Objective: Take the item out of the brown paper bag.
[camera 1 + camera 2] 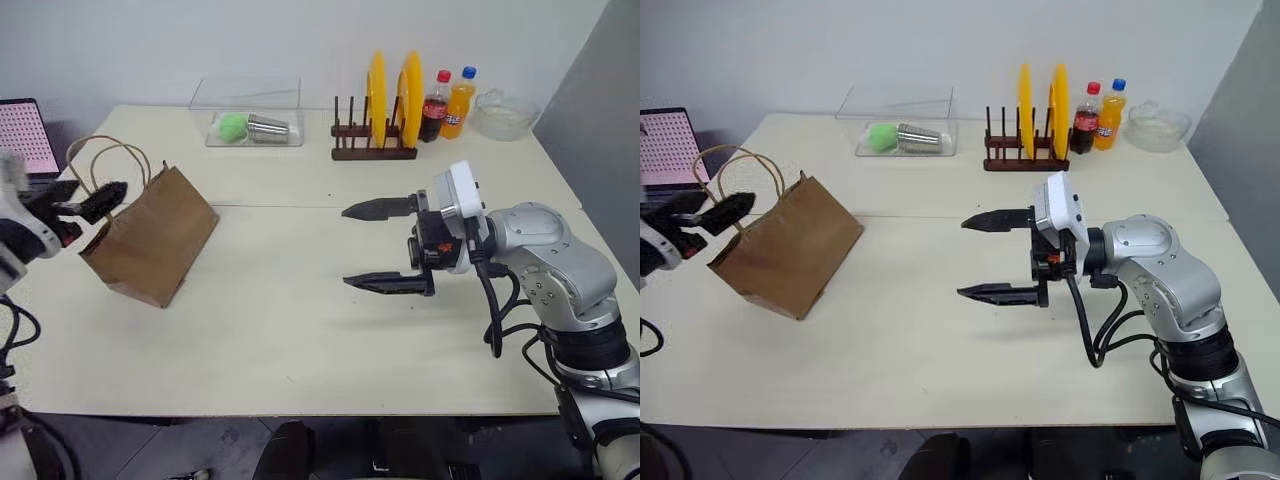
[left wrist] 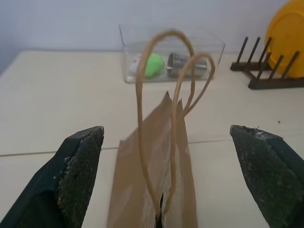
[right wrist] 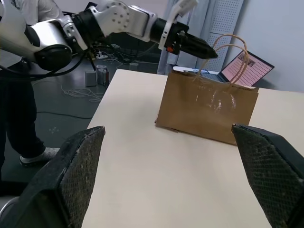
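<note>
Bag: the brown paper bag (image 1: 152,243) stands on the left part of the tabletop (image 1: 300,340), leaning a little, its top edges pressed nearly together.
Handles: two thin looped cord handles (image 2: 164,95) rise from the top of the bag, one just behind the other.
Item: nothing of the item shows; the inside of the bag is hidden from every view.
Left hand: the left hand (image 1: 85,203) hovers at the top of the bag beside the handles, its two black fingers (image 2: 78,166) spread wide apart with the handles between them, touching neither.
Right hand: the right hand (image 1: 992,255) hangs over the middle of the tabletop, well apart from the bag, pointing toward it, fingers (image 3: 76,175) wide apart and holding nothing.
Clear box: a clear box (image 1: 250,118) sits at the far edge, with a green ball (image 1: 233,126) and a steel cup (image 1: 268,127) lying on its side within.
Rack: a dark wooden rack (image 1: 372,150) beside the box holds two yellow plates (image 1: 392,98) upright.
Bottles: a cola bottle (image 1: 435,106) and an orange drink bottle (image 1: 459,103) stand just beside the rack, touching or nearly so.
Bowl: a glass bowl (image 1: 505,114) sits near the far right corner.
Laptop: a laptop (image 1: 25,135) with a pink screen sits off the left end of the tabletop.
</note>
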Action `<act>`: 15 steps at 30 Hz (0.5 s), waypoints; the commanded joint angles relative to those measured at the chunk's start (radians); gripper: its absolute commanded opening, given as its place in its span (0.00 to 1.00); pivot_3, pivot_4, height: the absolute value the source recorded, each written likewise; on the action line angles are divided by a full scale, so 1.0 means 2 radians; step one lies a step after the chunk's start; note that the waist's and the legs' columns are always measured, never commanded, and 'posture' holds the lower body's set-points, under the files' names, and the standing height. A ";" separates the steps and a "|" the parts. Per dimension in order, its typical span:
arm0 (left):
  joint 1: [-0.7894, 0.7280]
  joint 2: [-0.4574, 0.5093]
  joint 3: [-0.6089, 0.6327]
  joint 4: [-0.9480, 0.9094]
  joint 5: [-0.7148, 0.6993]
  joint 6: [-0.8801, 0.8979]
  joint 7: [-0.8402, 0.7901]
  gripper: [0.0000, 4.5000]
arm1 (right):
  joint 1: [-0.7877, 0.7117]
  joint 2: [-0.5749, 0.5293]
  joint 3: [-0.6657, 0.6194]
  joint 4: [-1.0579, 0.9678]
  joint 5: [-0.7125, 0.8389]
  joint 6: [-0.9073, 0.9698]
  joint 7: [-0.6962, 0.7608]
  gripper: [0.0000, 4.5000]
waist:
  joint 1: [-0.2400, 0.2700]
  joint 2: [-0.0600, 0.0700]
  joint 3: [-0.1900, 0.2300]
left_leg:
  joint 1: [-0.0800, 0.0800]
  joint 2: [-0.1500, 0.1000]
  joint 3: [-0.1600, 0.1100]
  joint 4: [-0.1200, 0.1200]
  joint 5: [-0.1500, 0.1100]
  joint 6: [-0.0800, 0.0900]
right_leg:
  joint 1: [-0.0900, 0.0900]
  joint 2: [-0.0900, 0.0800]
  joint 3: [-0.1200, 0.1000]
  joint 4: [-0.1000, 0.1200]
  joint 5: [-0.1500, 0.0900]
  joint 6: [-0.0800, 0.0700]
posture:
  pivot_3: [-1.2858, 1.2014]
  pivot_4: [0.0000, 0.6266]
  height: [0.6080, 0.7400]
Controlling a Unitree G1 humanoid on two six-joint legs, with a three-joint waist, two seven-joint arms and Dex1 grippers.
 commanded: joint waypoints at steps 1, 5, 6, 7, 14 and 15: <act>-0.046 0.024 -0.017 0.047 0.026 -0.031 -0.028 0.99 | -0.009 -0.005 -0.013 -0.021 0.009 -0.001 0.000 1.00 | 0.000 0.000 0.000 | -0.001 0.000 0.000 0.000 0.000 0.000 | 0.000 0.000 0.000 0.000 0.001 -0.001 | 0.52 0.24 1.00; -0.107 0.027 -0.046 0.112 0.054 -0.063 -0.055 0.99 | -0.010 -0.007 -0.015 -0.021 0.007 0.001 -0.003 1.00 | 0.001 0.000 0.000 | -0.002 0.000 0.000 0.000 0.000 0.000 | -0.001 0.000 0.000 0.000 0.001 -0.002 | 0.52 0.24 1.00; -0.118 0.027 -0.051 0.124 0.059 -0.068 -0.061 0.99 | -0.010 -0.008 -0.015 -0.021 0.006 0.001 -0.003 1.00 | 0.001 0.000 0.000 | -0.002 0.000 0.000 0.001 0.000 0.000 | -0.001 0.000 -0.001 0.000 0.001 -0.002 | 0.52 0.24 1.00; -0.130 0.027 -0.052 0.135 0.062 -0.073 -0.067 0.95 | -0.009 -0.010 -0.015 -0.022 0.006 0.001 -0.003 1.00 | 0.001 0.000 0.000 | -0.002 0.000 0.000 0.001 0.000 0.000 | -0.001 0.000 -0.001 0.000 0.001 -0.002 | 0.52 0.24 1.00; -0.176 0.024 -0.072 0.188 0.089 -0.104 -0.104 0.52 | -0.012 -0.014 -0.019 -0.023 0.008 0.005 -0.006 1.00 | 0.000 0.000 0.000 | -0.002 0.000 0.000 0.001 0.000 0.000 | -0.001 0.000 -0.001 0.000 0.001 -0.002 | 0.52 0.24 1.00; -0.184 0.023 -0.076 0.197 0.094 -0.110 -0.106 0.44 | -0.012 -0.014 -0.019 -0.023 0.009 0.005 -0.007 1.00 | 0.000 0.000 0.000 | -0.002 0.000 0.000 0.001 0.000 0.000 | -0.001 0.000 -0.001 0.001 0.001 -0.002 | 0.52 0.24 1.00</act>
